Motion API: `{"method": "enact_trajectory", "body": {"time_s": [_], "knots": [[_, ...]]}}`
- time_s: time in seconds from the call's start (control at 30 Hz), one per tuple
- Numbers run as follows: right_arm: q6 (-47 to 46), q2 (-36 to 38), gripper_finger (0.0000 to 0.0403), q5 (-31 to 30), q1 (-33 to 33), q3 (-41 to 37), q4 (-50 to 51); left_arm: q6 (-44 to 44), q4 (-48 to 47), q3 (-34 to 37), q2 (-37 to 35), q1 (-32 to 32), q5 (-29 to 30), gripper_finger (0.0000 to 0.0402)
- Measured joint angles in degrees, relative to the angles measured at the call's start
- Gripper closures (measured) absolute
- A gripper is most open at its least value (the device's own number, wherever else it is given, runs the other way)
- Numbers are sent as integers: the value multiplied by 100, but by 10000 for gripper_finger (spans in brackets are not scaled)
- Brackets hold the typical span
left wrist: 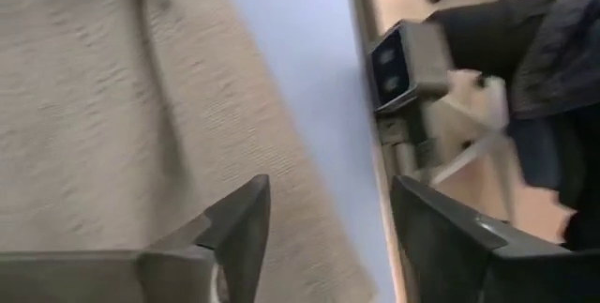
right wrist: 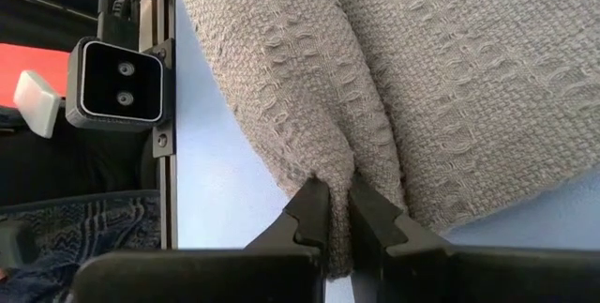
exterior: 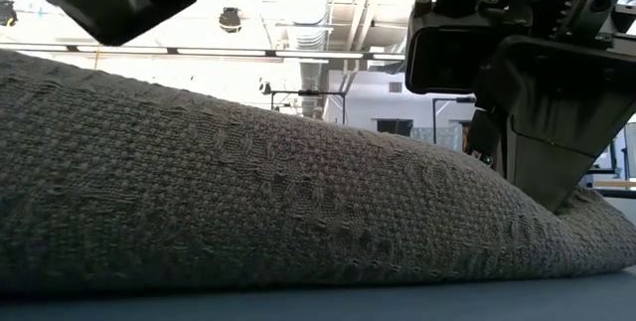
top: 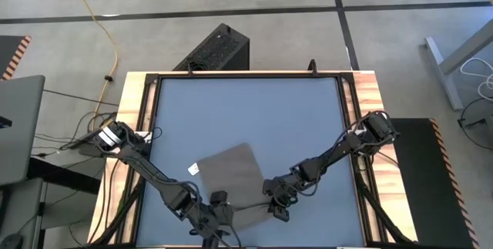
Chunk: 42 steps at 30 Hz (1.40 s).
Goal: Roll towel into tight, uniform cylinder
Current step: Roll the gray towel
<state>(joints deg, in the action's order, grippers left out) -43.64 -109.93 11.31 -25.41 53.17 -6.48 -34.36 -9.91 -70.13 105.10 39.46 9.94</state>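
Right gripper (right wrist: 339,211) pinches a fold at the towel (top: 231,173) edge near the table (top: 254,110) front, left gripper (left wrist: 328,233) spread w/ nothing held (we judge rolling barely begun, cylinder still to do).

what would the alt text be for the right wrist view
The right gripper pinches a fold of the taupe towel between its nearly shut jaws, above the blue-grey table. A small black two-lens camera sits on the table's edge.
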Motion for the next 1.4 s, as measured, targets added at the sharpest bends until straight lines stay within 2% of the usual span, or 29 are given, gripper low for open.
{"method": "enact_trajectory", "body": {"time_s": [0.2,0.3,0.5,0.7,0.83,0.93,1.03,1.27,1.4], "knots": [[23,0,362,-6,-37,0,-1,-268,-223,4,0,116,85,165],[36,0,362,-4,-37,0,0,-422,-257,4,0,242,175,165],[57,0,362,-24,-37,0,-7,-725,-253,0,254,527,797,164],[35,0,362,-48,-44,-3,-63,-1163,-225,-2,652,592,887,165],[-62,0,362,-46,-42,2,-101,-1569,-429,-9,676,589,946,178],[-126,0,362,-48,-56,2,-103,-1941,-713,-9,686,588,925,199],[-251,0,362,-128,-85,5,-120,-2551,-934,-11,728,519,579,238],[-522,-1,362,-174,-88,9,-274,-2875,-719,-9,704,496,-88,380],[-221,-17,355,-110,-86,2,-697,-2813,-570,-4,704,520,-346,387]]}}
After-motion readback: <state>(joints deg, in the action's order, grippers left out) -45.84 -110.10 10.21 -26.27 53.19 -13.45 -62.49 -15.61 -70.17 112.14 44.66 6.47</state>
